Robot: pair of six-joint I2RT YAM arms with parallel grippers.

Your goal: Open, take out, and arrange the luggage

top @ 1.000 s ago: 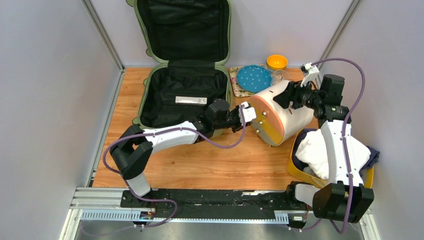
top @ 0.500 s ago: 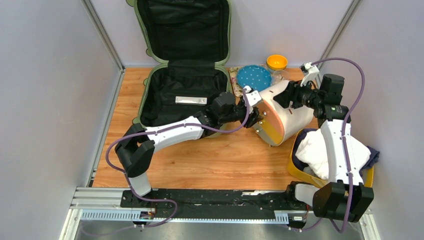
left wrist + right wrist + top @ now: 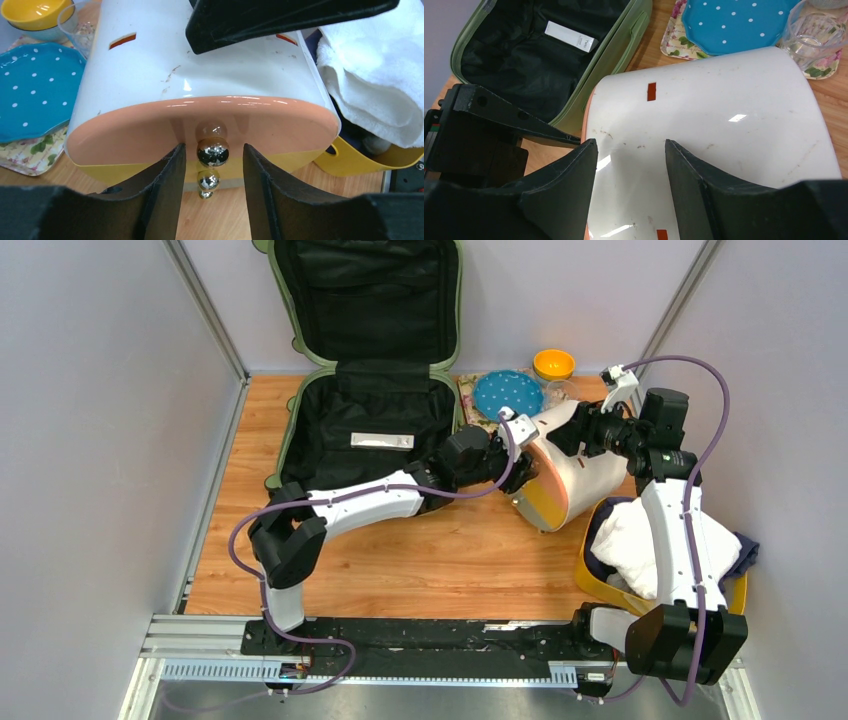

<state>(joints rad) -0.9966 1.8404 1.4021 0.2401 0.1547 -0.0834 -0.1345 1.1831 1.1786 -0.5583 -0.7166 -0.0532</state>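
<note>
The sage-green luggage [image 3: 292,430] lies open at the back left, its lid leaning on the wall; its black lining holds a white card [image 3: 382,441]. It also shows in the right wrist view [image 3: 621,50]. The round cream-and-orange drawer box [image 3: 585,475] stands upright to the right of it. My left gripper [image 3: 520,468] is open at the box's orange front, with its fingers [image 3: 167,172] on either side of a chrome knob [image 3: 213,152] and not touching it. My right gripper [image 3: 631,150] is open over the box's white top [image 3: 724,115].
A yellow tray [image 3: 598,585] with a white towel [image 3: 640,540] stands at the front right. A blue polka-dot plate [image 3: 507,393] on a floral mat, a glass [image 3: 560,390] and a yellow bowl [image 3: 553,364] sit behind the box. Grey walls enclose the table.
My left arm has reached further right and back, bringing its open gripper up to the box's front around the knob. The right arm and the box have stayed still.
</note>
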